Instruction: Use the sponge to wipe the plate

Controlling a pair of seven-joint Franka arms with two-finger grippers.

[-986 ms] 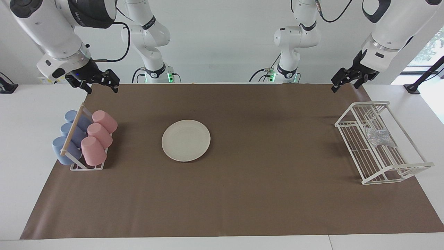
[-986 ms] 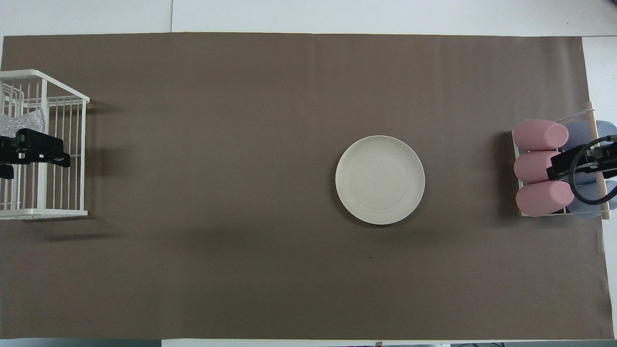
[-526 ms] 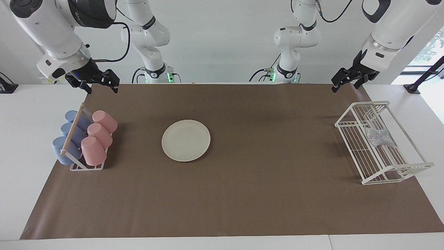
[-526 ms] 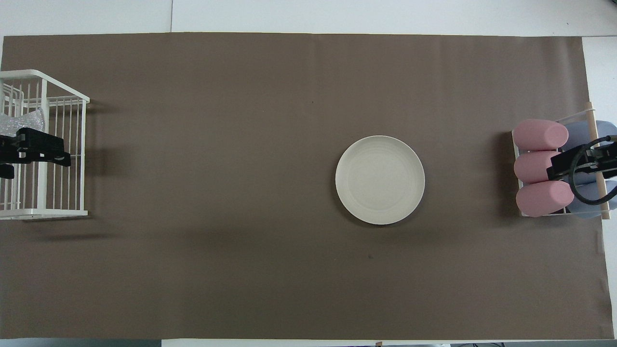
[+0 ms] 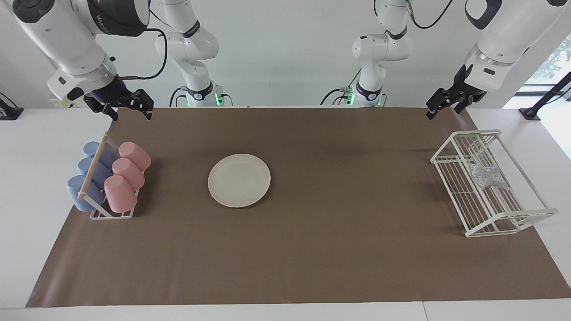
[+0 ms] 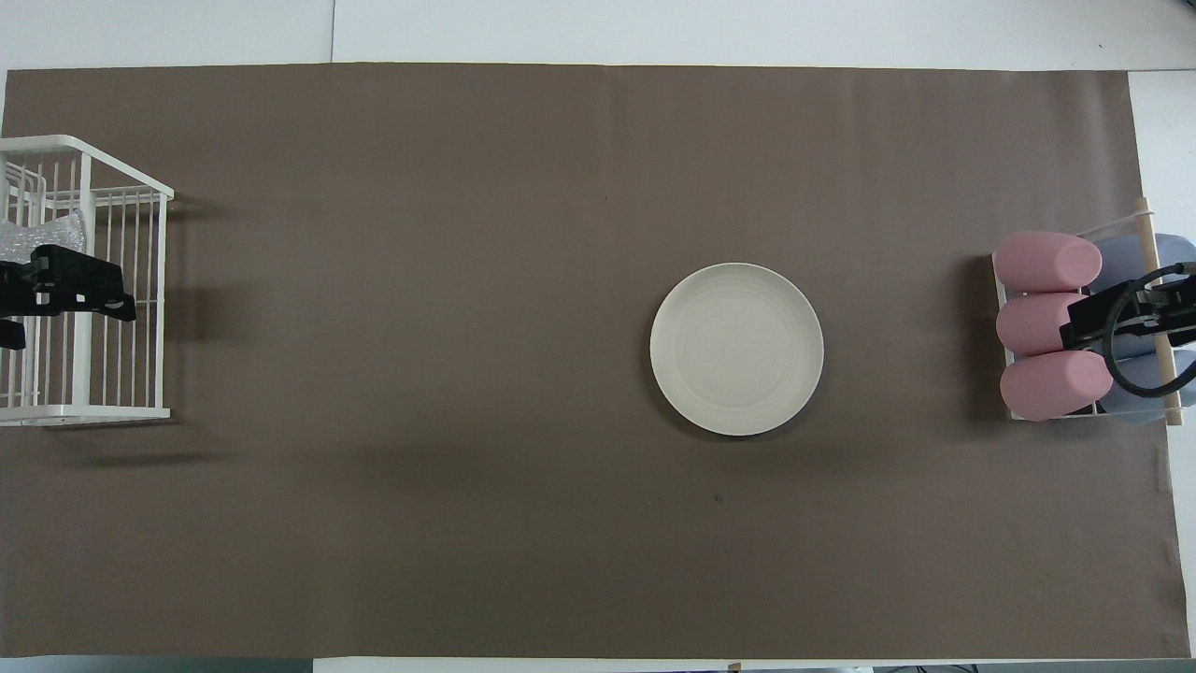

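The cream plate (image 5: 239,180) (image 6: 737,349) lies flat on the brown mat, somewhat toward the right arm's end. The silvery crinkled sponge (image 5: 488,176) (image 6: 42,238) rests inside the white wire rack (image 5: 450,157) (image 6: 161,299) at the left arm's end. My left gripper (image 5: 442,111) hangs open and empty, high above that end. In the overhead view it overlaps the rack beside the sponge. My right gripper (image 5: 132,115) hangs open and empty, raised above the cup rack's end, and touches nothing.
A cup rack (image 5: 109,178) (image 6: 1074,327) holding pink and blue cups on their sides stands at the right arm's end. The brown mat (image 5: 339,249) covers most of the white table.
My left gripper has turned very slightly. The plate, the sponge and the right arm have not moved.
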